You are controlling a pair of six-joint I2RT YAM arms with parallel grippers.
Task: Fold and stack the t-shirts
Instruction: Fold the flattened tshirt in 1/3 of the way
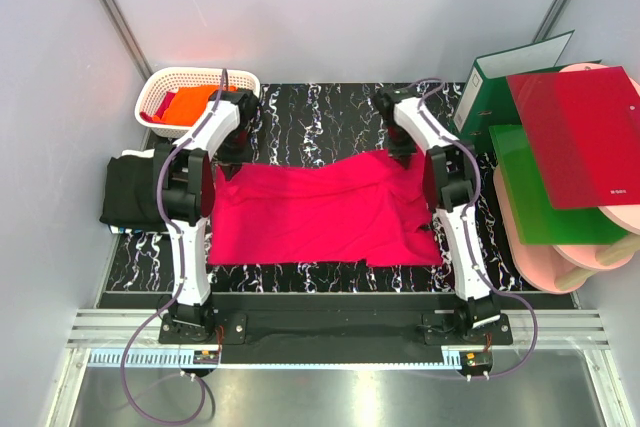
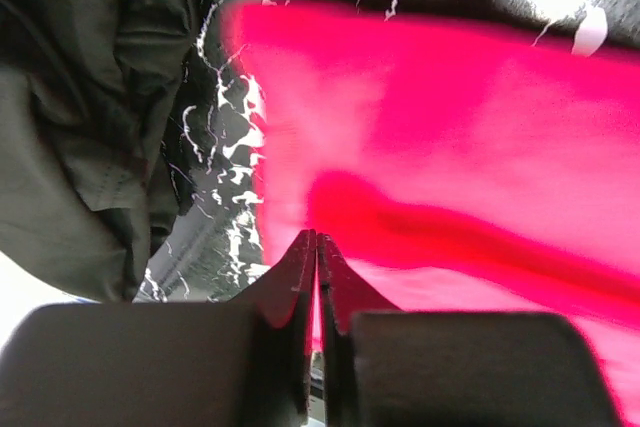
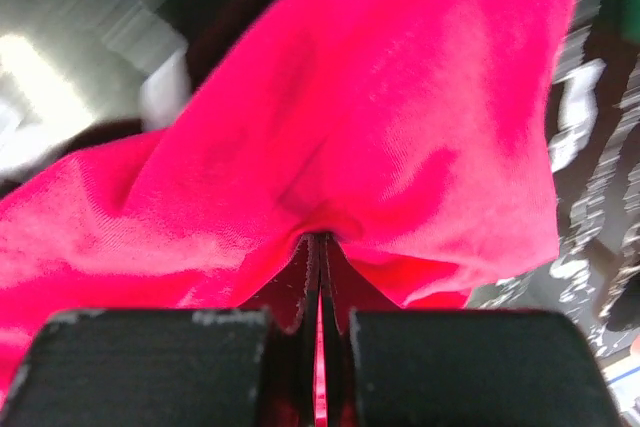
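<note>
- Left arm (image 1: 190, 237): white shell links between black joint housings, on a black base at 7 o'clock of the top view.
- Right arm (image 1: 455, 217): the same white-and-black build, with its base at 5 o'clock.
- Purple-grey cables (image 1: 124, 362): one loops out from each base and runs up along the links.
- Left gripper (image 2: 316, 237): two black wedge-shaped fingers on blocky matte carriers.
- Right gripper (image 3: 318, 239): matching black fingers; the carriers' top edges are scuffed pale.

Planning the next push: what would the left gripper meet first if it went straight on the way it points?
The crimson-pink t-shirt: the left gripper, shut, seems to pinch its edge, with a raised fold just ahead; depth is unclear.
</note>
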